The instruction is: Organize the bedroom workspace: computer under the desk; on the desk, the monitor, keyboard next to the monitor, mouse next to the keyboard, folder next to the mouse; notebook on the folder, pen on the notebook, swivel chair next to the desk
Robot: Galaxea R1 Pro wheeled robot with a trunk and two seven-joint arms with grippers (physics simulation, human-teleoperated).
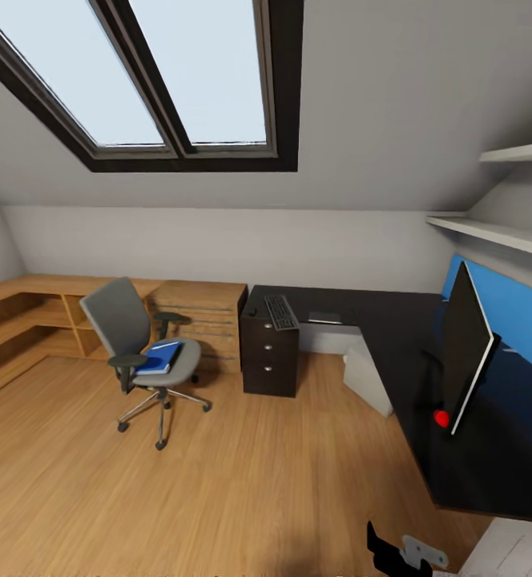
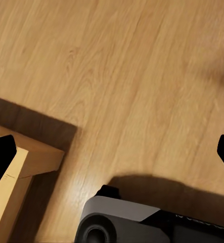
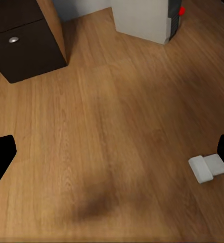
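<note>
One bright-blue folder (image 1: 160, 357) lies flat on the grey swivel chair (image 1: 137, 353) seat.
Its long axis runs toward the seat's front edge (white page edges showing); both grippers' fingers stand apart.

We look down on a light wooden floor (image 2: 137, 76), its planks running diagonally. The left gripper (image 2: 112, 149) has its two black fingertips (image 2: 0, 157) at opposite edges, spread wide with bare floor between. A pale wooden furniture corner (image 2: 26, 162) casts a shadow, and the robot's grey-black base (image 2: 127, 223) (partly cropped) sits close by.
</note>
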